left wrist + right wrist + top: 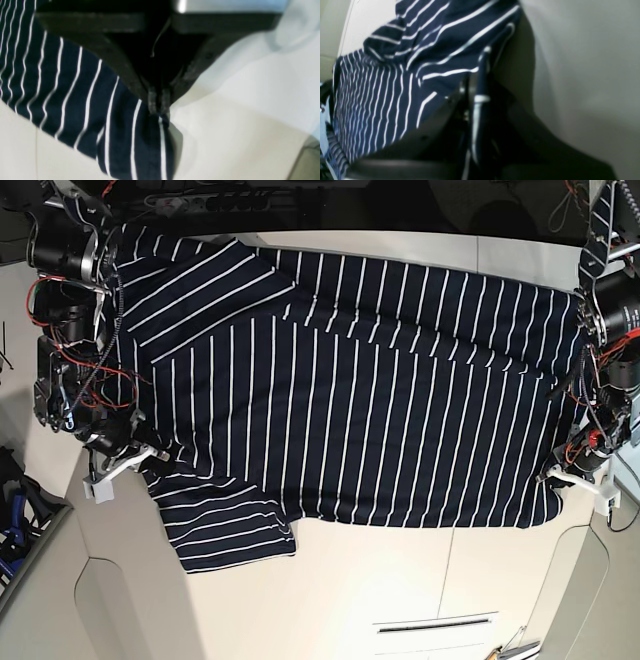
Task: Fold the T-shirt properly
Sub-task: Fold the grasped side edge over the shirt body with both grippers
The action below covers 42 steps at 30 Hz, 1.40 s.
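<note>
**Ana:** Cloth first, then. What sits at the far left of the base view?

**Ben:** Right gripper (pixel 148 452), at the shirt's left edge, just above the lower sleeve. Its wrist view shows the 2 fingers (pixel 480 100) pressed together with a thin fold of striped cloth caught between them.

**Ana:** And the T-shirt (pixel 360 410) itself?

**Ben:** Spread nearly flat across the white table (pixel 400 580), navy with thin white stripes. Both sleeves lie at the left end, 1 toward the top corner and 1 jutting down past the lower edge. The body runs rightward to a straight edge at the far right.

**Ana:** Any wrinkles?

**Ben:** A long diagonal crease runs across the upper half (it starts near the upper sleeve and fades toward the right).

**Ana:** And the right end?

**Ben:** Left gripper (pixel 556 476), at the lower right corner of the shirt. Seen from its wrist camera, the fingertips (pixel 152 100) are closed on the very edge of the cloth, which fans away from the pinch to the left, with bare table to the right.
</note>
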Motion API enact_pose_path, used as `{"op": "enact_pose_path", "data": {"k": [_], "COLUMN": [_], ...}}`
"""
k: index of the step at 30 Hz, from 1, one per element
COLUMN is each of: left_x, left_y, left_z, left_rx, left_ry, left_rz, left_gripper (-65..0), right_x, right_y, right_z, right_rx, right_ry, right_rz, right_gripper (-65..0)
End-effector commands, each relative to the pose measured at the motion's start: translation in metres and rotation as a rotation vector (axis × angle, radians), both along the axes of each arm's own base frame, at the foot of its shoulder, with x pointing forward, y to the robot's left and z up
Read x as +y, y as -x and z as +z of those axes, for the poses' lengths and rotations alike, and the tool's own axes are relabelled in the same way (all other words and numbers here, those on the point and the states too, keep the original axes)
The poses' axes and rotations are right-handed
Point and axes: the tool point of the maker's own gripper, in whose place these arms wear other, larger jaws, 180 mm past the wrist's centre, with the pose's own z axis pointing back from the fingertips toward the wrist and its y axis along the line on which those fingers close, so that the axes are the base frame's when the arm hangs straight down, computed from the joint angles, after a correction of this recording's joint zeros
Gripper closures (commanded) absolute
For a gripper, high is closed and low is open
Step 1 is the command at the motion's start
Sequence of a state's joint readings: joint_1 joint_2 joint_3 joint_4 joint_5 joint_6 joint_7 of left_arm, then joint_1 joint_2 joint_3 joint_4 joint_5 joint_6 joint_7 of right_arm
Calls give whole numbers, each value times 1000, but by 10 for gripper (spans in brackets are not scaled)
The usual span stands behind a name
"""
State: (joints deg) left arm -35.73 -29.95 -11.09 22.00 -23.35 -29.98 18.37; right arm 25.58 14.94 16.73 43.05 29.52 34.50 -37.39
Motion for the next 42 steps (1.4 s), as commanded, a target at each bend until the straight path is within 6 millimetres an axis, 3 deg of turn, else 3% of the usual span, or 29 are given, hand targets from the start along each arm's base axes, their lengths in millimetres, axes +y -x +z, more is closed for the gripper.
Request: {"op": "enact_pose_path", "data": {"k": [1,7,13,22,30,42], "left_x": [16,38,21,35,42,40], "left_y": [-13,-11,-8,10,38,80], "left_z": [29,53,69,81,82,41], "left_rx": [-65,-45,-70,-19,53,98], "left_ry": [-28,-71,14,131,238,229], "left_rz": [4,-7,-139,-122,-129,-118], "left_gripper": [0,0,0,0,0,0], "right_x": [-6,-13,-22,-29,-24,-25], "right_y": [-10,-7,2,28,58,95], "right_z": [15,31,51,78,72,36], "right_rx": [-27,-27,-77,-147,-126,-20], "right_ry": [26,76,84,128,142,146], "right_rz": [11,64,79,130,169,171], "right_gripper": [0,0,0,0,0,0]}}
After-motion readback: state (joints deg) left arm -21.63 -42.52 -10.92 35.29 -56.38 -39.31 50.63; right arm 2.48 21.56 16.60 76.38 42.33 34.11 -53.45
